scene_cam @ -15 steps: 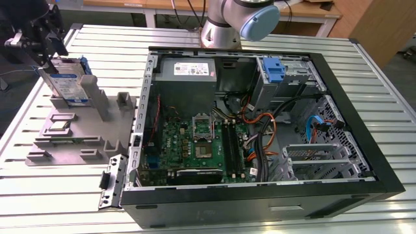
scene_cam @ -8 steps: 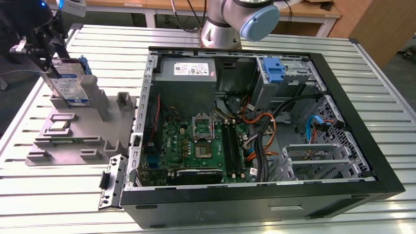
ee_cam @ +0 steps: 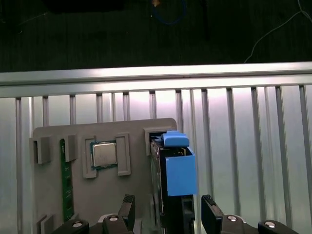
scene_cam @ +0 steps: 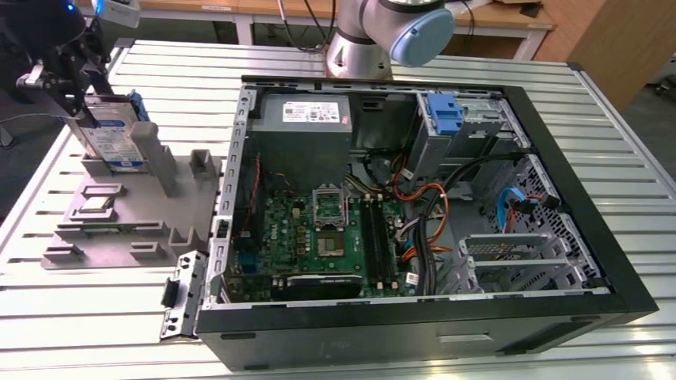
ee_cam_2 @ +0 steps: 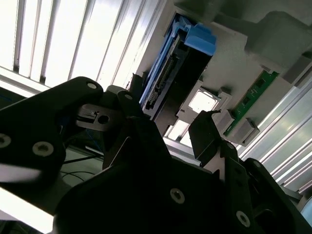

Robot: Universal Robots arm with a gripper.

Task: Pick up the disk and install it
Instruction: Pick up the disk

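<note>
First wrist view: gripper (ee_cam: 168,201) spread wide, jaws on either side of the disk (ee_cam: 179,168), a gap showing on each side, nothing gripped. The disk stands on edge in a slot of the grey fixture (ee_cam: 105,195), next to the fixture's processor chip (ee_cam: 104,154) and memory stick (ee_cam: 63,180). Exterior view: the fixture (scene_cam: 116,222) sits on the tabletop (scene_cam: 85,332) beside the open computer case (scene_cam: 401,317). Judgement: even out the two gaps, keep the jaws parallel to the drive's flat faces and clear of the fixture's slot walls, then close squarely so the drive doesn't cock.
</note>
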